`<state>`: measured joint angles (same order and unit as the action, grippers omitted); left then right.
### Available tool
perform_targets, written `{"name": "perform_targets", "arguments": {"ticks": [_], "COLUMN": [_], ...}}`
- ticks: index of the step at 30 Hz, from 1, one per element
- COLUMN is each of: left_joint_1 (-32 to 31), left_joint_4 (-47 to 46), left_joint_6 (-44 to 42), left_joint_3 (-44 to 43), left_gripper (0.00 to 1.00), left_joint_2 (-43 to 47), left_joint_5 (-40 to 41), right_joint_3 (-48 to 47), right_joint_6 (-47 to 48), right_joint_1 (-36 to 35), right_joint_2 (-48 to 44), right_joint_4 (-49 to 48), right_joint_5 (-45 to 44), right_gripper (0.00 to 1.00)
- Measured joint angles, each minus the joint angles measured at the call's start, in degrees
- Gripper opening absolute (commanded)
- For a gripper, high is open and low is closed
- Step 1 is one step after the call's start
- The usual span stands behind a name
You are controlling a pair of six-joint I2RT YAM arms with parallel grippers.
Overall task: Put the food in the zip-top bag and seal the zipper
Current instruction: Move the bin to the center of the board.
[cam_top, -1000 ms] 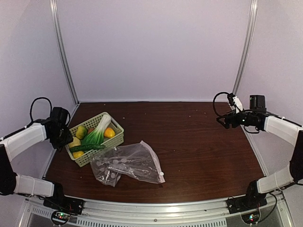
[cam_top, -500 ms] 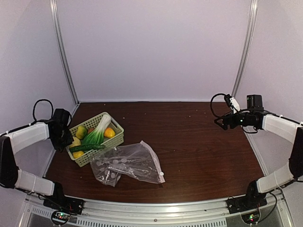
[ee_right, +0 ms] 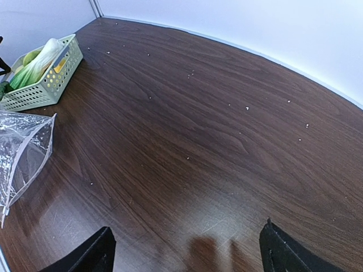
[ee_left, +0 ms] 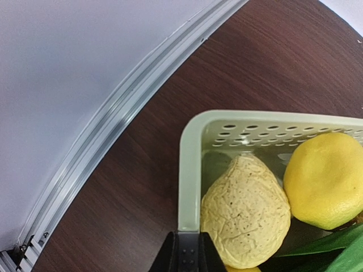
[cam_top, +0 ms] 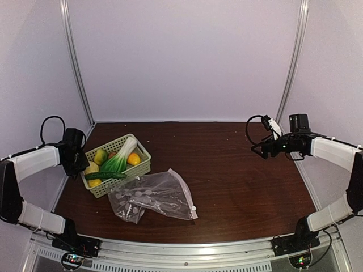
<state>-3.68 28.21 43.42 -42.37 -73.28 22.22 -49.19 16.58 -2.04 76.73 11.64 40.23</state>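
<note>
left hand [ee_left: 187,249] pinches the basket [ee_left: 190,170] rim; right hand [ee_right: 186,228] gapes wide, empty.

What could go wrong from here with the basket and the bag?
1. The left gripper pinches the pale green basket by its rim, not a fruit; a pull or lift might tip it and spill the yellow toy fruit.
2. The zip-top bag lies crumpled, and the open right gripper is far from it, so nothing holds its mouth open for loading.
</note>
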Motion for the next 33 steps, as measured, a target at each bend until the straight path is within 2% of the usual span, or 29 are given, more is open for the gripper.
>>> {"name": "perform_targets", "arguments": {"ticks": [7,9,16,33], "left_joint_1": [0.0,0.0,0.0,-0.09], "left_joint_4": [-1.64,-2.03,-4.68,-12.98], "left_joint_6": [-0.96,-2.12,-6.86,-14.62], "left_joint_3": [-1.33,-3.34,-12.85,-31.65], "left_gripper": [0.03,0.0,0.0,0.0], "left_joint_2": [-1.55,-3.89,-13.9,-33.86], "left_joint_5": [-1.88,-2.62,-6.03,-26.27], "right_joint_3": [-0.46,-0.46,-0.48,-0.5], "right_joint_6": [1.09,1.38,2.56,3.39], "right_joint_1": [-1.4,-1.81,-2.58,-4.5], "right_joint_2": [1.31,1.44,1.44,1.44], "right_joint_4": [1.55,2.1,2.49,3.37], "right_joint_5": [-0.07,-0.09,-0.22,-1.55], "right_gripper": [0.89,0.89,0.89,0.89]}}
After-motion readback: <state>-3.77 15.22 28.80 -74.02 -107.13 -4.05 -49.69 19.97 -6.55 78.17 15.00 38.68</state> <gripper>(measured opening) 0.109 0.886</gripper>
